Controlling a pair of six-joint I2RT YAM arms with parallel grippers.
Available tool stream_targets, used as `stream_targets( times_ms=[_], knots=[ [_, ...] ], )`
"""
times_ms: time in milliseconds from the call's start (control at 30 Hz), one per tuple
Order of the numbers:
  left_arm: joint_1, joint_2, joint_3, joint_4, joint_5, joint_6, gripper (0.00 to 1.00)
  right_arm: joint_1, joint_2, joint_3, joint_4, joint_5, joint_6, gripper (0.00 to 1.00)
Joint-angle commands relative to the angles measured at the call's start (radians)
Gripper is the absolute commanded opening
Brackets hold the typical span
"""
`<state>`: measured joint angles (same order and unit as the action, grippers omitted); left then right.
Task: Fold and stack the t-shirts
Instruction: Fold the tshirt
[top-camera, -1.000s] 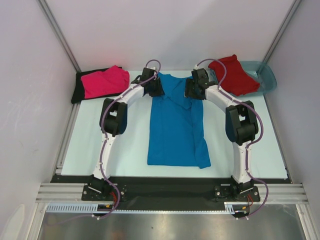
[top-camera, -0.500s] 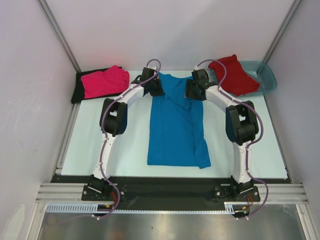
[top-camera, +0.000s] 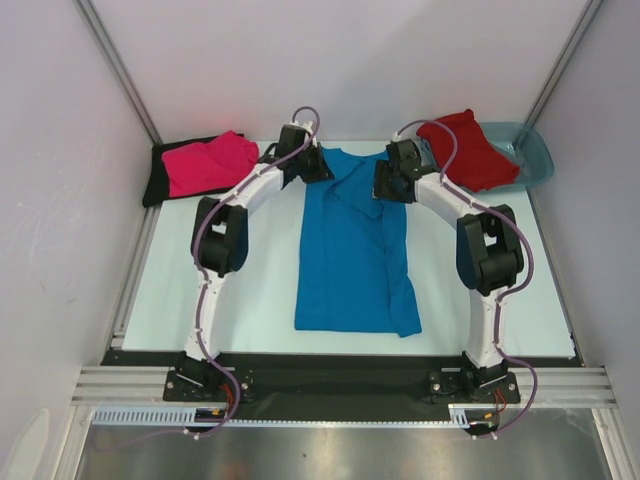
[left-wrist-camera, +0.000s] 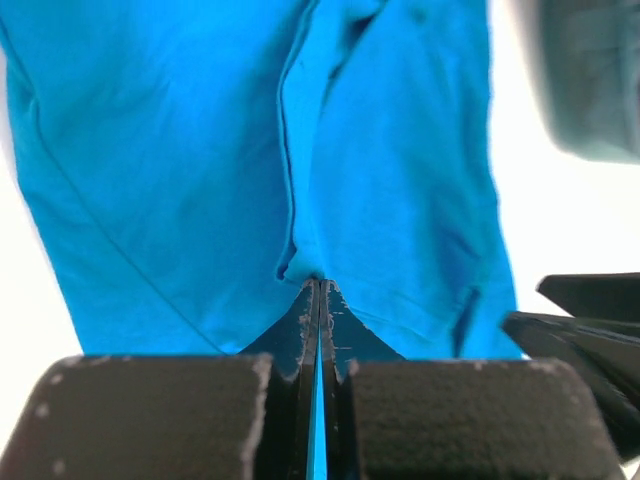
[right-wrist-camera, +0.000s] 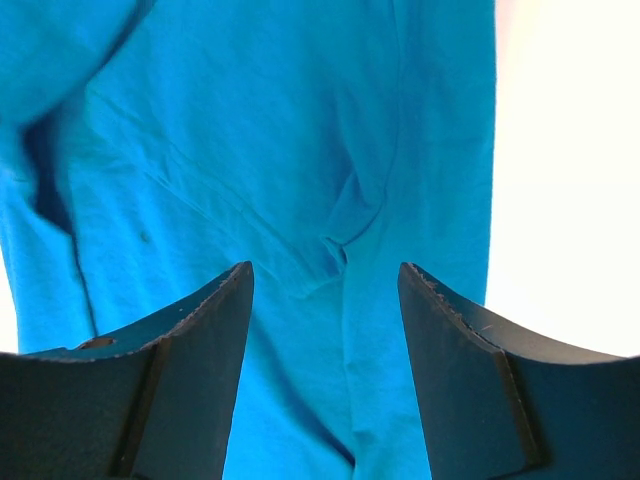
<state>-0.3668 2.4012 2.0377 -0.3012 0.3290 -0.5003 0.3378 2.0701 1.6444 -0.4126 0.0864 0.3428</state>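
- The left gripper (left-wrist-camera: 319, 287) has just clamped. A moment ago its jaws stood partly apart; now they are pressed together with a thin strip of the blue shirt (top-camera: 350, 250) caught between them. A small pucker of cloth bunches at the tips.
- That pinch sits at the shirt's far left corner, by the shoulder. In the overhead view the left arm has also crept a little toward the shirt's far edge.
- The right gripper (right-wrist-camera: 325, 272) has not changed. Its jaws stay spread wide and hold nothing, poised over the shirt's far right shoulder, where a seam and a short crease run under the gap.
- The blue shirt lies flat on the table (top-camera: 240, 300) except at its far left shoulder, which the left gripper has raised a little, collar end away from the arm bases and hem toward them. A long crease runs down its right half, as if that side is already folded in.
- So one top corner looks secured and the other is not. The right jaws probably need to close on their shoulder before both ends can be lifted and carried toward the hem. A higher lift by the left alone would likely drag the cloth askew.
- Left of the blue shirt's collar end, the pink shirt (top-camera: 208, 162) rests on the black shirt (top-camera: 157, 185).
- Right of that same end, the red shirt (top-camera: 465, 148) is draped over the tub (top-camera: 537, 157).
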Motion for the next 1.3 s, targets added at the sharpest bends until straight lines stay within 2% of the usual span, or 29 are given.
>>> stream_targets(
  times_ms=[0, 200, 400, 500, 533, 633, 667, 900, 1100, 1267],
  knots=[
    [-0.014, -0.125, -0.023, 0.060, 0.042, -0.014, 0.00, -0.005, -0.071, -0.018, 0.005, 0.024, -0.004, 0.65],
    [-0.030, -0.155, -0.059, 0.068, 0.062, -0.003, 0.00, -0.008, -0.091, -0.040, -0.003, 0.047, -0.004, 0.65],
    [-0.047, -0.123, -0.057, 0.042, 0.096, 0.009, 0.01, -0.019, -0.107, -0.046, -0.009, 0.062, -0.004, 0.65],
    [-0.057, -0.096, -0.045, 0.015, 0.137, 0.016, 0.40, -0.022, -0.107, -0.044, -0.009, 0.065, -0.005, 0.65],
    [-0.058, -0.067, -0.024, 0.010, 0.183, 0.026, 0.41, -0.023, -0.107, -0.044, -0.011, 0.067, -0.005, 0.65],
    [-0.064, -0.012, 0.032, -0.050, 0.222, 0.046, 0.62, -0.028, -0.104, -0.040, -0.015, 0.070, -0.004, 0.65],
    [-0.067, -0.004, 0.044, -0.070, 0.206, 0.057, 0.99, -0.029, -0.104, -0.040, -0.018, 0.075, -0.004, 0.65],
    [-0.055, -0.088, -0.045, 0.011, 0.081, 0.051, 1.00, -0.036, -0.113, -0.037, -0.006, 0.087, 0.005, 0.65],
    [-0.040, 0.007, 0.132, -0.045, 0.006, 0.052, 1.00, -0.037, -0.110, -0.024, -0.009, 0.073, 0.002, 0.65],
    [-0.040, 0.056, 0.180, -0.049, -0.007, 0.037, 1.00, -0.039, -0.100, -0.028, -0.014, 0.072, -0.004, 0.65]
  ],
)
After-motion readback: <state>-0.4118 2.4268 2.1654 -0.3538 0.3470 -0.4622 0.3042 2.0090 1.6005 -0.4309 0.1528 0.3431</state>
